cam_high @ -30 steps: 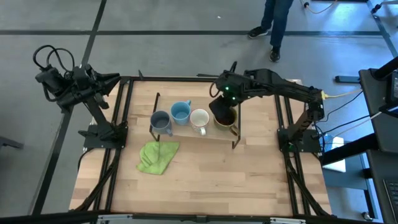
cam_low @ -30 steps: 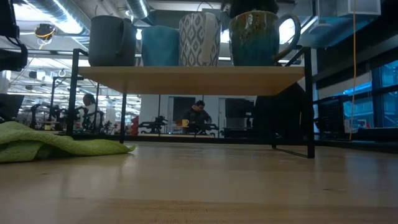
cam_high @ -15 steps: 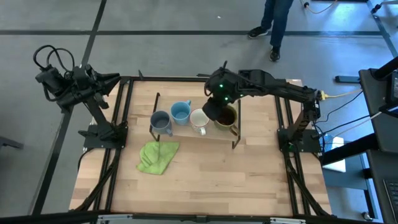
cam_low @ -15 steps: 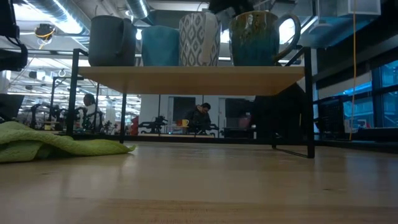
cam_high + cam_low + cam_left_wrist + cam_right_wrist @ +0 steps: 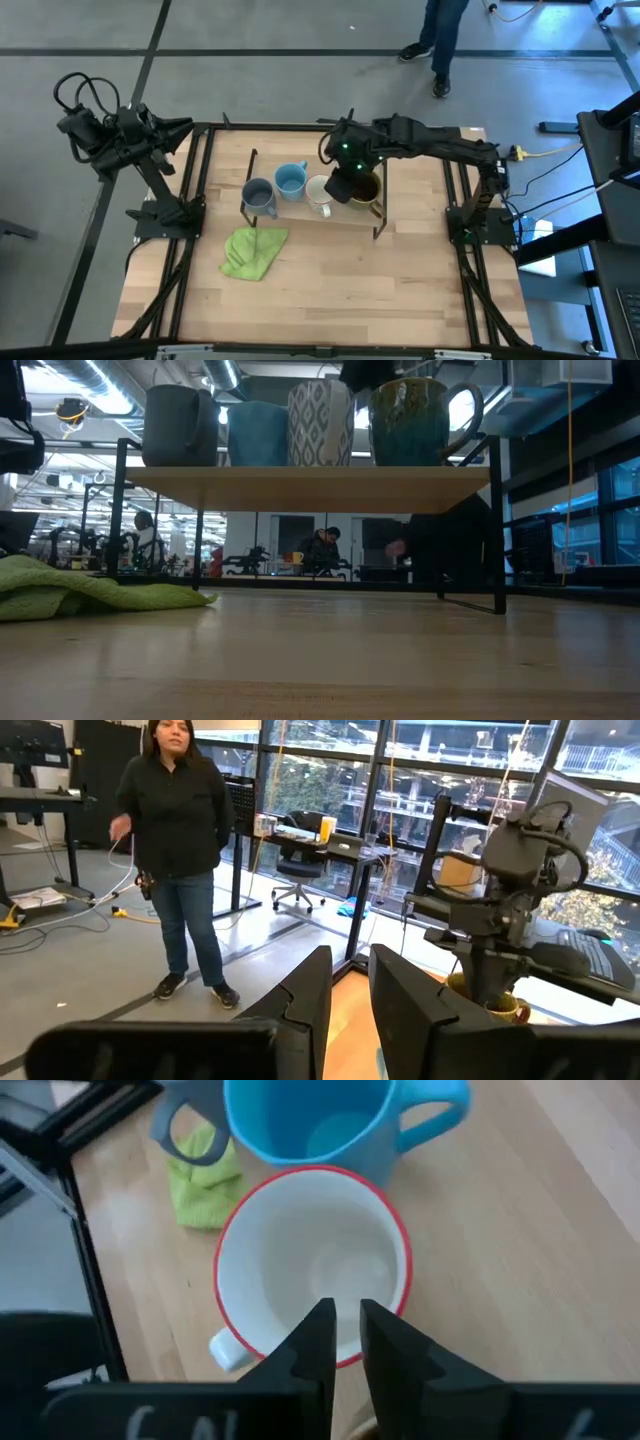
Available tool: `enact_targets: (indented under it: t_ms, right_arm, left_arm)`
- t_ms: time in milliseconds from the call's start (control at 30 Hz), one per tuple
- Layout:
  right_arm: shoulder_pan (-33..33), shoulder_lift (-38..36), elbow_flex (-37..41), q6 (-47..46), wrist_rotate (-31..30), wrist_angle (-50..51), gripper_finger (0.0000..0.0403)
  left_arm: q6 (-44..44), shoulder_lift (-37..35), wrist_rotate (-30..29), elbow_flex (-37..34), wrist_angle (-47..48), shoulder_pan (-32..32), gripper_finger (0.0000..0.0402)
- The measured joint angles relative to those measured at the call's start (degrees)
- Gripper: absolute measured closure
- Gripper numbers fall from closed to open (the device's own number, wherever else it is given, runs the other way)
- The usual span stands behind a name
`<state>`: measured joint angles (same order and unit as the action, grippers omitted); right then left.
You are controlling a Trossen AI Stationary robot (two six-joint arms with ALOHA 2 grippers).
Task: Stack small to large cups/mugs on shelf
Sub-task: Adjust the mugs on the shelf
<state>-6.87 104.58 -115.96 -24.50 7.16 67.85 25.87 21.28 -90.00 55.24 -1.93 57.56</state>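
Four mugs stand in a row on the shelf (image 5: pixel 298 208) (image 5: pixel 310 490): grey-blue (image 5: pixel 258 193), light blue (image 5: pixel 290 180), white (image 5: pixel 320 190) and brown (image 5: pixel 366 190). In the low view they are grey (image 5: pixel 172 425), blue (image 5: pixel 258 432), patterned white (image 5: pixel 320 422) and dark glazed (image 5: pixel 410 422). My right gripper (image 5: pixel 342 184) hangs shut just above the white mug's red rim (image 5: pixel 312 1260), between it and the brown mug, touching nothing that I can see. My left gripper (image 5: pixel 349 990) is shut and raised beyond the table's far left corner.
A green cloth (image 5: pixel 252 250) (image 5: pixel 80 590) lies on the table in front of the shelf's left end. A person (image 5: pixel 180 840) stands on the floor beyond the table. The wooden tabletop's near half (image 5: pixel 330 300) is bare except for part of the cloth.
My right gripper has moved toward the table's left, from above the brown mug to above the white mug's rim. The mugs have kept still.
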Motion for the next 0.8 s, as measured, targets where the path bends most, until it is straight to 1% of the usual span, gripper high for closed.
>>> enact_targets:
  t_ms: [167,233,300,367,433,467,500,567,700,800]
  right_arm:
    - [-0.20,0.24,0.02,4.13,-0.02,-2.82,0.0350]
    - [-0.20,0.24,0.02,6.73,-0.06,-5.51,0.0350]
    - [-0.20,0.24,-0.12,9.25,-1.45,-8.32,0.0350]
    - [-0.72,0.32,-1.25,9.80,-1.91,-8.98,0.0350]
    - [-1.63,0.83,-2.76,8.65,-1.65,-6.68,0.0350]
    - [-2.21,1.32,-3.54,8.42,-1.51,-3.82,0.0350]
    - [-2.69,2.16,-4.48,8.61,-1.55,-0.99,0.0350]
    - [-3.56,4.11,-6.89,9.89,-1.64,1.03,0.0350]
    - [-4.28,8.42,-13.83,12.78,0.36,2.62,0.0350]
    - [-4.28,11.74,-18.86,14.45,-0.20,8.25,0.0350]
  left_arm:
    - [-0.22,0.00,-0.01,0.00,0.03,-0.01,0.0335]
    - [-0.24,0.00,0.07,0.00,0.40,0.00,0.0335]
    - [-0.24,0.00,0.07,0.00,0.46,0.00,0.0335]
    - [-0.33,0.00,0.07,0.00,0.46,0.00,0.0335]
    - [-0.44,0.00,0.07,0.00,0.47,0.00,0.0335]
    - [-0.45,0.00,0.07,0.00,0.48,0.00,0.0335]
    - [-0.67,0.00,0.07,0.00,0.47,-0.02,0.0335]
    - [-1.28,0.00,0.07,-0.02,0.52,0.00,0.0335]
    - [-1.46,0.00,0.07,-0.02,1.00,0.00,0.0335]
    - [-1.59,0.00,0.07,-0.02,1.11,0.00,0.0335]
